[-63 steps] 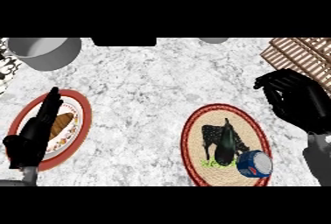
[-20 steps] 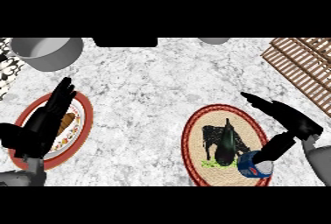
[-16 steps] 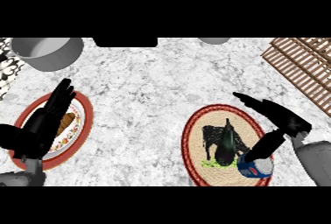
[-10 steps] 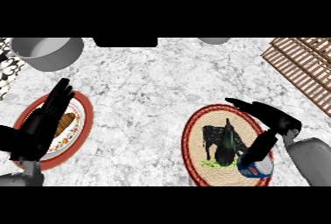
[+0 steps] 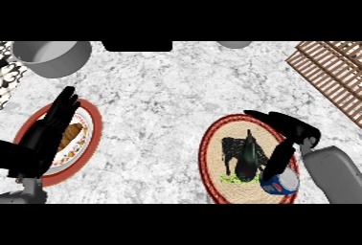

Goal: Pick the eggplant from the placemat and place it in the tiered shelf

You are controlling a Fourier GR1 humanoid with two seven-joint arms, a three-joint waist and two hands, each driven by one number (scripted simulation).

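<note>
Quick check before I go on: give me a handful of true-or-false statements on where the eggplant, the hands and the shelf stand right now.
1. The eggplant lies on the round placemat. True.
2. The right hand has lifted the eggplant off the placemat. False: the hand is open beside the eggplant, which lies on the placemat.
3. The slatted shelf is at the view's upper right. True.
4. The left hand holds the grey pot. False: it is open over the red-rimmed plate, apart from the pot.
5. A blue can sits on the placemat beside the eggplant. True.
</note>
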